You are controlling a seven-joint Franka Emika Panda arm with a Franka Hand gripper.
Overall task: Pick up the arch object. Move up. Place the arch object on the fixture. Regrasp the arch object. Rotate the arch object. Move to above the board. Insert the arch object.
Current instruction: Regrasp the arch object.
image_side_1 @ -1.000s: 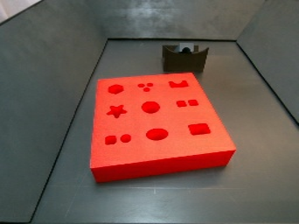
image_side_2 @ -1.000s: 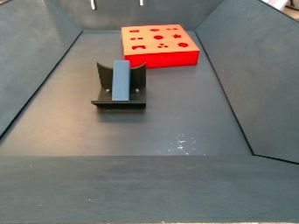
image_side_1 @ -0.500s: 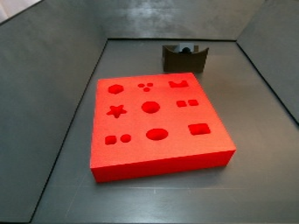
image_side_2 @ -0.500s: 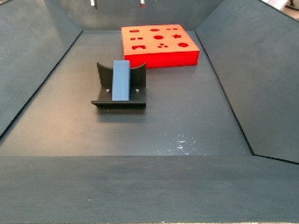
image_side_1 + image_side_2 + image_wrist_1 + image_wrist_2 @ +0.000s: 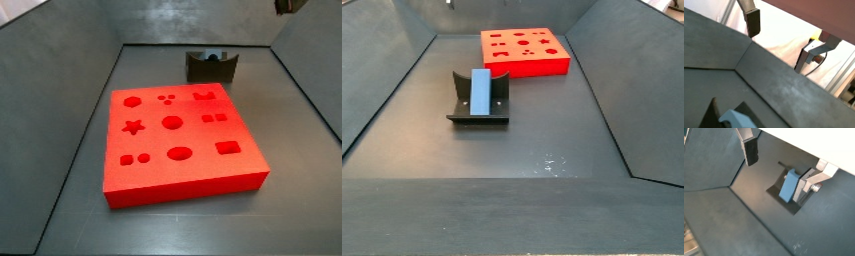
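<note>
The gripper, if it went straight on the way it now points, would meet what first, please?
Probably the slate grey-blue arch object, resting on the dark fixture. In a wrist view it shows between the open gripper's silver fingers, well apart; depth is unclear.

The grey floor (image 5: pixel 543 140) carries the fixture (image 5: pixel 477 112) and the board (image 5: pixel 525 50); the hand (image 5: pixel 781 158) hangs above.

The end effector (image 5: pixel 285 5) is cropped by the frame edge.
</note>
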